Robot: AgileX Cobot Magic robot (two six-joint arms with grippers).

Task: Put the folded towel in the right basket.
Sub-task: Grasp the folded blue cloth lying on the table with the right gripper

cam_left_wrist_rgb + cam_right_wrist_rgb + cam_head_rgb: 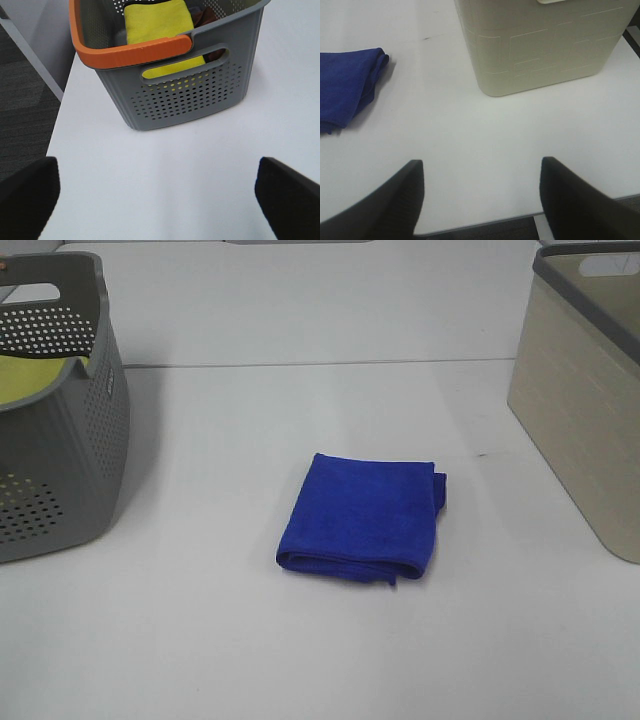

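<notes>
with right gripper [482, 161] spread open, hovering right of folded towel [362, 517]; judging it soft, light, floppy; favouring pinching its thick near fold.

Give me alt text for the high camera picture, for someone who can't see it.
A folded blue towel lies flat in the middle of a white table. A grey perforated basket holding a yellow-green item stands at the left edge, and a beige basket at the right edge.
</notes>
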